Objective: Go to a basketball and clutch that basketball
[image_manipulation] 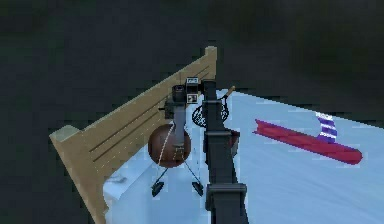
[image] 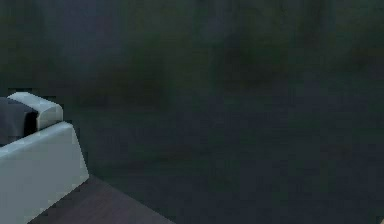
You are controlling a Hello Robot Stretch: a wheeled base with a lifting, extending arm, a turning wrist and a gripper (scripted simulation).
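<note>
**Basketball by the headboard of a bed**

Arm side view: a brown-orange basketball (image_manipulation: 168,146) shows in front of the wooden headboard (image_manipulation: 110,135), near the left edge of a bed (image_manipulation: 300,190) with a pale blue cover. The dark arm (image_manipulation: 223,175) rises across the bed, and the gripper (image_manipulation: 176,186) meets the ball. Its thin fingers splay below the ball. Whether the gripper holds the ball cannot be told. A long red thing (image_manipulation: 300,140) lies toward the bed's right edge, with a blue-and-white striped thing (image_manipulation: 326,126) touching it. Forward view: a pale block of furniture (image: 40,165) stands at the lower left corner on a brown floor (image: 95,208).
</note>
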